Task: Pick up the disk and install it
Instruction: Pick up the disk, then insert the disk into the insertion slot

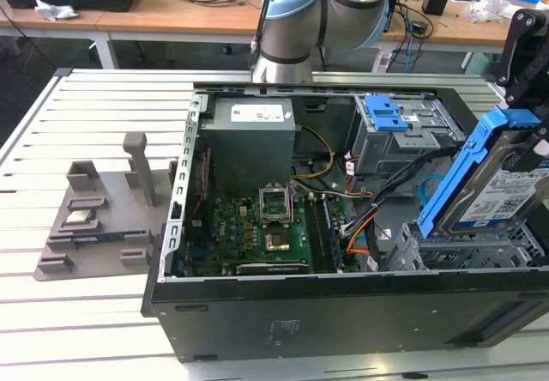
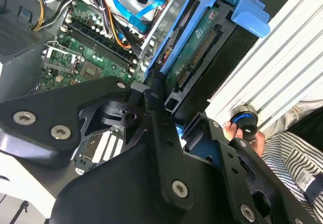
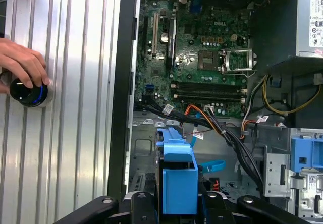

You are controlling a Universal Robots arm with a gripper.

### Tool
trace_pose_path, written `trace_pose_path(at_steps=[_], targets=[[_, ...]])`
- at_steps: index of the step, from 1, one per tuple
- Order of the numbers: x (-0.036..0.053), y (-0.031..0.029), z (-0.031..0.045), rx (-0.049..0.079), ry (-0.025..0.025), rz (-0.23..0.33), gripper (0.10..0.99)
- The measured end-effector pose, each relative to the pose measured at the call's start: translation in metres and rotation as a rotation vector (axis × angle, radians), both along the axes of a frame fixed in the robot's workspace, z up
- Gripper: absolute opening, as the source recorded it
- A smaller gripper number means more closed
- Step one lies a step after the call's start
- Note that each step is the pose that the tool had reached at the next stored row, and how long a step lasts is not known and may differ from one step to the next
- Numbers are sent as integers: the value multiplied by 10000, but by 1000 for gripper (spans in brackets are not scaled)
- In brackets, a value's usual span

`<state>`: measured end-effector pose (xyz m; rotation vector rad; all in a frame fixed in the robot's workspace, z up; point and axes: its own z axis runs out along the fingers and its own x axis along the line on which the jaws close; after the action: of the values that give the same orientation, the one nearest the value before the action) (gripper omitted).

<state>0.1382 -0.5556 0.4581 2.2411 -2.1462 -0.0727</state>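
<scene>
An open desktop computer case (image 1: 343, 312) lies on its side on a slatted metal counter (image 1: 103, 123), its green motherboard (image 1: 266, 226) facing up. At the exterior view's right, the robot's black gripper (image 2: 176, 103) holds the disk (image 1: 506, 188), a silver hard drive with a white-and-blue label, by its blue plastic bracket (image 1: 463, 171). The fingers (image 2: 154, 95) are part open, holding the bracket. The disk is tilted steeply over that end of the case, with its lower end down at the metal drive bay frame (image 1: 463, 248); whether it touches the frame cannot be told. Deeper in the case sits a grey cage with a blue latch (image 1: 395, 128). On the counter at the exterior view's left, a grey fixture (image 1: 94, 244) carries a small square silver chip (image 1: 79, 220). In the first wrist view a person's hand (image 3: 20, 60) rests on a blue-ringed knob (image 3: 29, 94) beside the case.
</scene>
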Motion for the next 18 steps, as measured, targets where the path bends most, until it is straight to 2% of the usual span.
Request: trace_pose_path(at_steps=[11, 18], targets=[[2, 0, 0, 0, 0, 1, 365], [2, 16, -65, 3, -1, -167, 365]])
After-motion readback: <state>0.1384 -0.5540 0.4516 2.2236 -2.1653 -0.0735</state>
